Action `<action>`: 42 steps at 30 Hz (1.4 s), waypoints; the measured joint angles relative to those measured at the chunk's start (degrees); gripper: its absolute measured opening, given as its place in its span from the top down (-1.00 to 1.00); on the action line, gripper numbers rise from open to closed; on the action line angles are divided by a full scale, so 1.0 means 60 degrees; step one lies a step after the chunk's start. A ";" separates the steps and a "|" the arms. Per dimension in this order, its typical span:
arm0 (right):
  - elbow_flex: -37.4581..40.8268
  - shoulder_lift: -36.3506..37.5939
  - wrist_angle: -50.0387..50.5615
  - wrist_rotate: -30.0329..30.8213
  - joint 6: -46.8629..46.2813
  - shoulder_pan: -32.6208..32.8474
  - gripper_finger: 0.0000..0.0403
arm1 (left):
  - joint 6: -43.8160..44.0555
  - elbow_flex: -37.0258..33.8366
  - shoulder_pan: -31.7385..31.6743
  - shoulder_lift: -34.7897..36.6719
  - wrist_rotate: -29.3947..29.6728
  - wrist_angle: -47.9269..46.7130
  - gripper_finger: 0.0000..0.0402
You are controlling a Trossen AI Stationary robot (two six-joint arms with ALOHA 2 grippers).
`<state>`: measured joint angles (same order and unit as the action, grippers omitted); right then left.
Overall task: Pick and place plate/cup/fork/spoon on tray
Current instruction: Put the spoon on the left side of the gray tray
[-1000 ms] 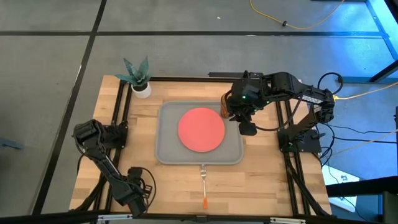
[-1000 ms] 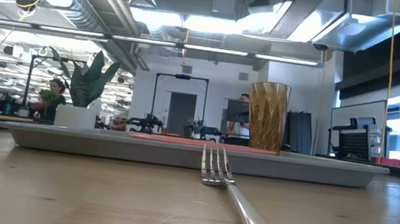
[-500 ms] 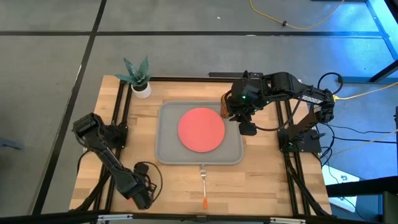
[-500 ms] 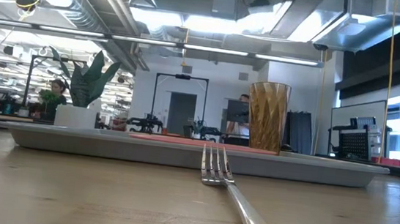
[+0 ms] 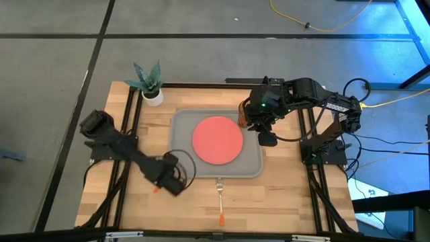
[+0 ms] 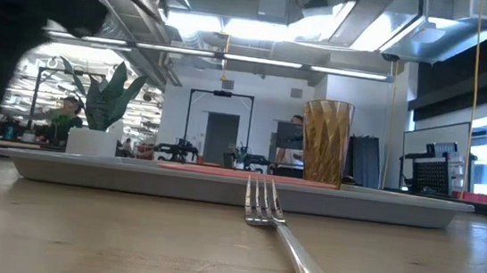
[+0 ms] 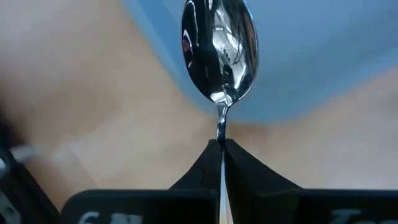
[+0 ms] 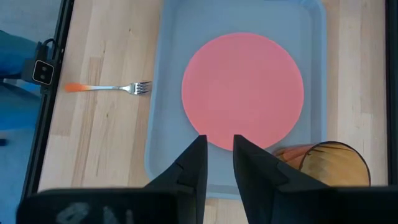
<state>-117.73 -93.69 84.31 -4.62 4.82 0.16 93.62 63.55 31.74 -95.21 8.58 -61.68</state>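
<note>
Left gripper (image 5: 173,176) clamped on spoon (image 7: 219,55), fingers (image 7: 200,175) pinching thin stem, bowl pointing forward over tray's near-left edge. Gripper was just beside tray (image 5: 180,163), near its near-left corner. Plate (image 5: 218,140) lay flat in tray middle, bare rim strip all around. Cup (image 5: 244,113) stood upright at tray's right edge, under right gripper (image 8: 218,155); fingers slightly apart, holding nothing. Fork (image 5: 220,199) lay on table, tines touching tray's near rim, handle toward near edge. Plant pot (image 5: 152,95) stood at far-left corner, well apart. Open wood left of tray.
</note>
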 joint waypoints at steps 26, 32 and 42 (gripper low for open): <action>0.0000 0.0000 0.0076 0.0007 0.0051 0.0000 0.61 | -0.2402 0.0014 -0.5519 -0.0274 0.0446 0.0151 1.00; 0.0000 0.0000 0.0118 0.0007 0.0058 0.0003 0.61 | -0.2392 0.0006 -0.5811 -0.0509 0.0345 0.0397 1.00; 0.0000 0.0000 0.0164 0.0007 0.0062 0.0002 0.61 | -0.2405 0.0001 -0.6122 -0.1284 -0.0025 0.0499 0.99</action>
<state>-117.73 -93.69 85.30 -4.58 5.19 0.18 79.19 63.56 -4.99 -102.91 8.43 -58.69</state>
